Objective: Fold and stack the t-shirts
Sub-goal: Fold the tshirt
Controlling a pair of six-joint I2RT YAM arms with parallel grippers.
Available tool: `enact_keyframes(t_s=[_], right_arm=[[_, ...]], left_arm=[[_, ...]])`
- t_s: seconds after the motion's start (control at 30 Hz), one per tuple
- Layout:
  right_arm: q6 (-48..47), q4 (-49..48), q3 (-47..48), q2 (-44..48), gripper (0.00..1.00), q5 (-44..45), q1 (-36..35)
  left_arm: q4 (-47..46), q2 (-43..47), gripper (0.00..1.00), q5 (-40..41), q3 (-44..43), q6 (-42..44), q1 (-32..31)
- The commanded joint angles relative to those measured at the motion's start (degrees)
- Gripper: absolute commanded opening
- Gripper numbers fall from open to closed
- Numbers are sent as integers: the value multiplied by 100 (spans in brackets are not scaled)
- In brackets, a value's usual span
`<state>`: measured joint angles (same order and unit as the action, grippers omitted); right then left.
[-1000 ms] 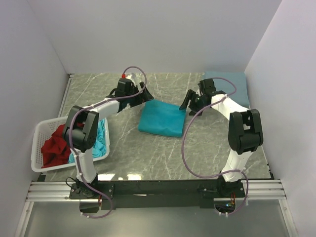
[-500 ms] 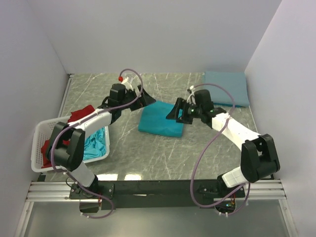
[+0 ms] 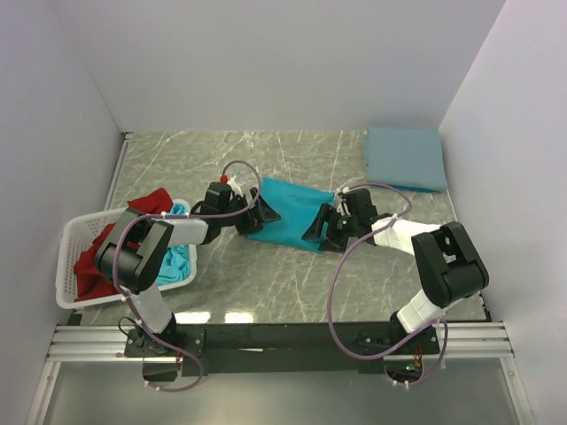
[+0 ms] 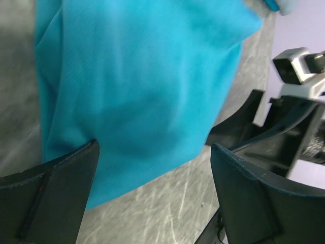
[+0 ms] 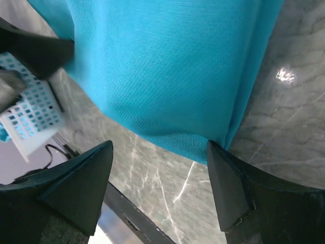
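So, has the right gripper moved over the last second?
Yes. The right gripper has come away from the folded grey-blue t-shirt in the far right corner, toward the near edge, down to the near hem of the teal t-shirt.

Teal t-shirt (image 5: 172, 76): soft cloth, fine knit texture, matt, few soft creases. Grey-blue t-shirt (image 3: 406, 158) & red t-shirt (image 3: 93, 266): matt cloth too, red one crumpled. Surface (image 3: 266, 283): grey marble-look w/ pale veins, smooth, glossy, lamp glare on it. Basket (image 3: 69, 270): white plastic lattice. Left claw (image 4: 155, 147) & right claw (image 5: 160, 145): black matt plastic, smooth. Front rail (image 3: 89, 341): black metal, silver at the ends.
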<state>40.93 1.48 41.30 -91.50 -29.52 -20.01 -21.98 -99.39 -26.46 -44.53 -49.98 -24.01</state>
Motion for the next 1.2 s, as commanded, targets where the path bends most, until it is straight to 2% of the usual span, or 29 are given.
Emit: enact_keyframes(t_s=[0.0,0.17,0.33,0.5,0.57,0.73,0.8,0.9,1.17], right_arm=[[12,-139,-236,-271,82,359,163],[-181,115,-123,167,82,639,182],[-567,1204,422,1377,83,1324,190],[-823,2180,975,2215,89,2641,182],[-823,2243,1064,2260,90,2819,182],[-648,1901,1135,1980,90,2943,182],[-621,1804,1257,1760,90,2943,129],[-577,1856,1573,1059,90,3065,-11],[-243,1637,1899,-77,87,3286,-284]], left_arm=[[-343,-10,95,140,234,-56,28],[-62,393,94,447,367,32,107],[648,1640,97,984,147,269,90],[1809,3045,99,2396,-573,690,89],[2178,3399,99,2628,-801,822,89],[2760,4331,100,3917,-838,814,98],[2804,4646,99,4095,-636,709,107],[2621,4937,99,4026,-206,490,107],[2303,5149,99,3473,778,23,98]])
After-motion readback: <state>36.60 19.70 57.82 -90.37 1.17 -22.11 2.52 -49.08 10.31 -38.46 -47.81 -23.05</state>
